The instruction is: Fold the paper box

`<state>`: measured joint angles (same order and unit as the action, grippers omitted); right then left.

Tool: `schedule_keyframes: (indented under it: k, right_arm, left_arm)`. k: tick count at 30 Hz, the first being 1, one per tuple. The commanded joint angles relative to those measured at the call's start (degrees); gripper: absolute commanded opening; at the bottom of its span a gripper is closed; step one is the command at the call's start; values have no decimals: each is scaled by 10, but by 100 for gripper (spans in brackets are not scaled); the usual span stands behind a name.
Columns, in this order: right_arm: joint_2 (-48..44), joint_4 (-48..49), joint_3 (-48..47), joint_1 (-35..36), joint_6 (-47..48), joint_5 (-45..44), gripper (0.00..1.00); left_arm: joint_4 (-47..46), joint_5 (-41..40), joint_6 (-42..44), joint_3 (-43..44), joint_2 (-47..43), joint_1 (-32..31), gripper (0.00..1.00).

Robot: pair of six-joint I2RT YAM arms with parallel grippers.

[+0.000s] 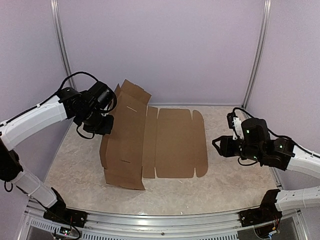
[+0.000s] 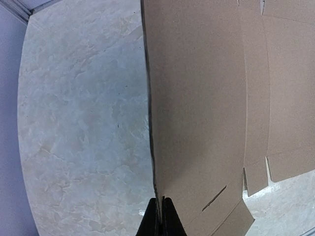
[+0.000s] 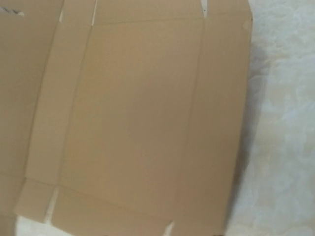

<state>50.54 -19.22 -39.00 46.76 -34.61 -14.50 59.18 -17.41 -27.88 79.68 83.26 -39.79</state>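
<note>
The paper box (image 1: 170, 142) is a plain brown cardboard sheet on the table, its right panels flat and its left part lifted upright. My left gripper (image 1: 104, 125) is shut on the left edge of the raised panel (image 2: 197, 98); its two black fingertips (image 2: 170, 219) pinch the cardboard edge. My right gripper (image 1: 216, 146) hovers just right of the sheet's right edge, and its jaws look spread in the top view. The right wrist view shows the flat panels (image 3: 142, 118) from above, blurred; its own fingers do not show.
The marbled table top (image 1: 225, 190) lies all round the sheet. Pale walls and metal frame posts (image 1: 257, 55) close in the back and sides. A metal rail (image 1: 165, 220) runs along the near edge between the arm bases.
</note>
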Motion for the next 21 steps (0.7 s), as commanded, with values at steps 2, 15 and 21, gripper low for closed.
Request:
schedule_keyframes:
  k: [2,15,21]
  right_arm:
    - [36,-27,-45,0,59,-42,46]
    - [120,-78,-127,0,126,-84,52]
    - [142,-119,-165,-5,148,-92,56]
  left_arm:
    - [112,-175,86,105,73,-45,0]
    - [-31,-307,334,100,157,-135,0]
    - [-139,-340,482,43,157,-161,0]
